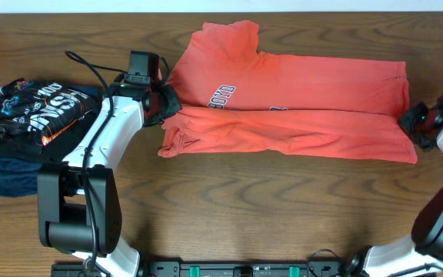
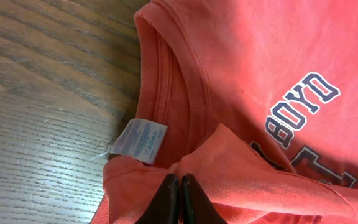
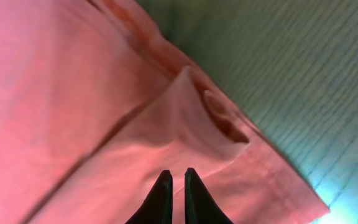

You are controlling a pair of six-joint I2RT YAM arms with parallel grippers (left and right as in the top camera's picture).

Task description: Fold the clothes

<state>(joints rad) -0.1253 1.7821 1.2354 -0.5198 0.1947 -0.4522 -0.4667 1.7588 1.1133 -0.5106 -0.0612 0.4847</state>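
Note:
The clothes [image 1: 298, 92] are an orange-red T-shirt lying across the back of the table, folded lengthwise, collar end to the left. White-edged navy block lettering [image 2: 300, 106] shows near the collar, and a white label [image 2: 140, 140] sits inside the neck. My left gripper [image 1: 165, 102] is at the collar end; in the left wrist view its tips [image 2: 179, 179] are shut, with a raised fold of the shirt [image 2: 241, 68] pinched at them. My right gripper [image 1: 411, 121] is at the hem end. In the right wrist view its tips [image 3: 178, 173] stand a narrow gap apart just over the shirt [image 3: 73, 93].
A pile of folded black and navy garments [image 1: 29, 127] with white print sits at the left edge, beside the left arm. Bare wooden table [image 1: 283, 208] stretches in front of the shirt. The arm bases stand at the front corners.

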